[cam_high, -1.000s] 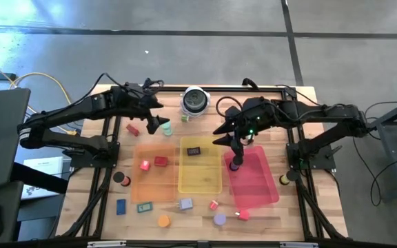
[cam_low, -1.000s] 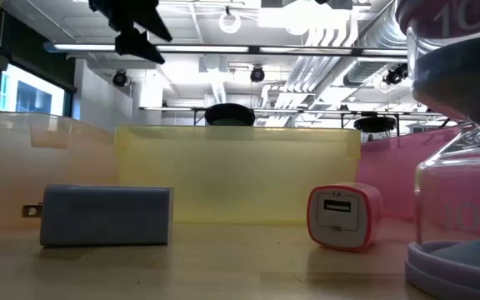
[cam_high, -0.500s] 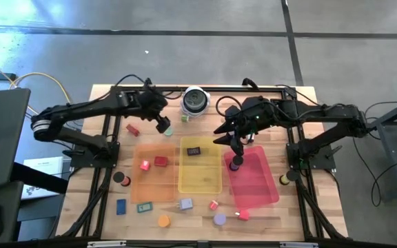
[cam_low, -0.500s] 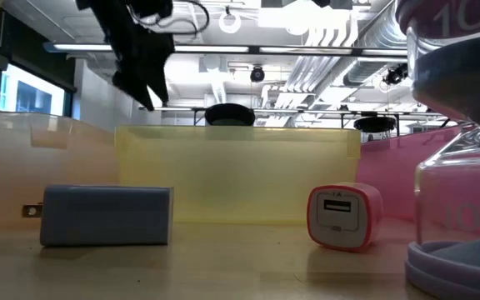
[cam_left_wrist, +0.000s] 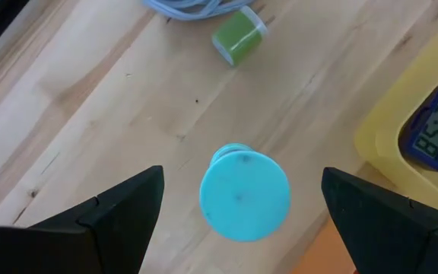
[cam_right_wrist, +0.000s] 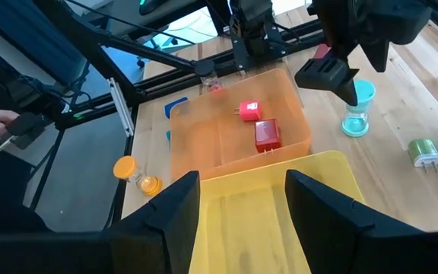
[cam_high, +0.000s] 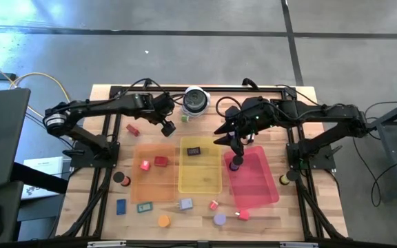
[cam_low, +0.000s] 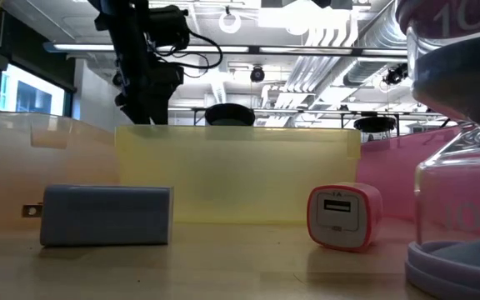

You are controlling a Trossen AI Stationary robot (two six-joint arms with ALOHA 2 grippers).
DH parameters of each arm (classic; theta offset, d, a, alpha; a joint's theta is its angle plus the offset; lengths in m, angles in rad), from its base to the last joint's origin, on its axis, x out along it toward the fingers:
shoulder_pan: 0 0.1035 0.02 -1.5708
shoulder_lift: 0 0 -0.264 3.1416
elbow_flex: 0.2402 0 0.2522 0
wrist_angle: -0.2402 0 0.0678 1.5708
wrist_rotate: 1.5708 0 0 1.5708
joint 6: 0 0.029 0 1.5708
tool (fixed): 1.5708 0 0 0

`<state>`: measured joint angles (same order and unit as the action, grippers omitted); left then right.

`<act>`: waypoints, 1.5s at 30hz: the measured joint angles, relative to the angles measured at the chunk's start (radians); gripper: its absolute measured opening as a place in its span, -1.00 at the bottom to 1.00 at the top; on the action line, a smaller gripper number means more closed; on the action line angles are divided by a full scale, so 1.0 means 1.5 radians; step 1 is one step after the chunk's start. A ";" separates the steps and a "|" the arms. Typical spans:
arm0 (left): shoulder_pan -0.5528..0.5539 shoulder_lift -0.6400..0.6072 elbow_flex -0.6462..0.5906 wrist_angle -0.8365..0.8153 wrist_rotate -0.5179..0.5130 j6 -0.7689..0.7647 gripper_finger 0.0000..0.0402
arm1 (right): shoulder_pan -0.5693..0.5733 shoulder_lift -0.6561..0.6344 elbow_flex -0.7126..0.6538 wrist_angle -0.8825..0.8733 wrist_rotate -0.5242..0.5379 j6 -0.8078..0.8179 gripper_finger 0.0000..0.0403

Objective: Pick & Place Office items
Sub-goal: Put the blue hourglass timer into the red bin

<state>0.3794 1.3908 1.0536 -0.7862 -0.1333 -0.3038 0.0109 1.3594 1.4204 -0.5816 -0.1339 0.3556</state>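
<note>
Your left gripper (cam_high: 164,126) sits in the upper middle of the high view, just left of the round silver-and-black object (cam_high: 195,100), with its fingers (cam_left_wrist: 112,217) spread wide and nothing between them. Directly below it in the left wrist view stands a teal hourglass-shaped piece (cam_left_wrist: 244,192) on the bare wood, untouched, with a small green plug (cam_left_wrist: 239,36) farther off and the yellow tray (cam_left_wrist: 424,99) at the right edge of that frame. Your right gripper (cam_high: 236,153) hangs over the upper left corner of the pink tray (cam_high: 257,180), and a dark purple piece (cam_high: 235,164) stands in that tray, away from its tip; the fingers do not pinch it. Other office items lie along the lower part of the high view: an orange disc (cam_high: 163,220), a purple disc (cam_high: 220,219) and a blue block (cam_high: 120,206)
</note>
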 joint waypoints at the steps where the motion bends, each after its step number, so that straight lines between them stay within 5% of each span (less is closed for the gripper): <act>1: 0.000 0.000 0.000 0.000 0.000 0.000 0.72 | 0.000 0.000 0.000 0.000 -0.001 0.000 -0.08; 45: -0.025 0.058 -0.024 0.005 0.007 -0.003 0.72 | 0.000 0.000 0.000 0.001 -0.005 -0.001 -0.08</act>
<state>0.3413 1.4782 1.0168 -0.7784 -0.1223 -0.3080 0.0109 1.3594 1.4202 -0.5804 -0.1413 0.3546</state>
